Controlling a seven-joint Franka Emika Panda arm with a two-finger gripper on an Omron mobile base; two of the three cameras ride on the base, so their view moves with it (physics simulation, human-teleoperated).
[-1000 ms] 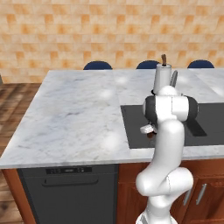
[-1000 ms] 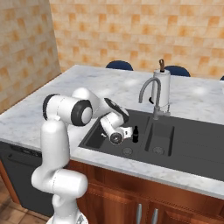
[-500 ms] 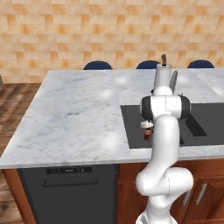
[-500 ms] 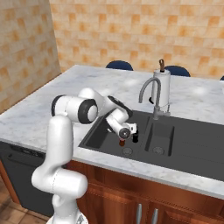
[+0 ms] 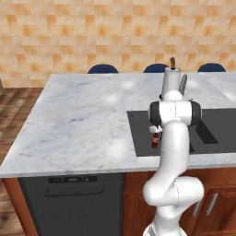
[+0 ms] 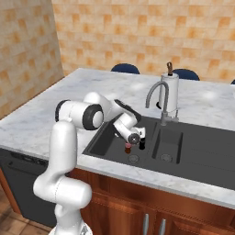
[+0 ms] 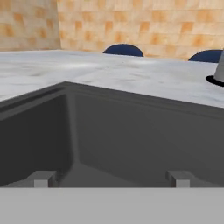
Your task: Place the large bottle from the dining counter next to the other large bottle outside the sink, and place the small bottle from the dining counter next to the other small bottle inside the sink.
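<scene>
Small bottle [image 6: 128,147] stands upright in the sink [image 6: 197,158], near the other small bottle [image 6: 142,144] at its 3 o'clock; gripper [image 6: 136,136] jaws spread wide, holding nothing; best lift straight up, clear of both caps.

You've got orange-tan tiled wall [image 5: 69,37] at back, brown wood floor [image 5: 18,101] left, black dishwasher front [image 5: 73,203] w/ reddish cabinet doors [image 6: 183,215] below.
</scene>
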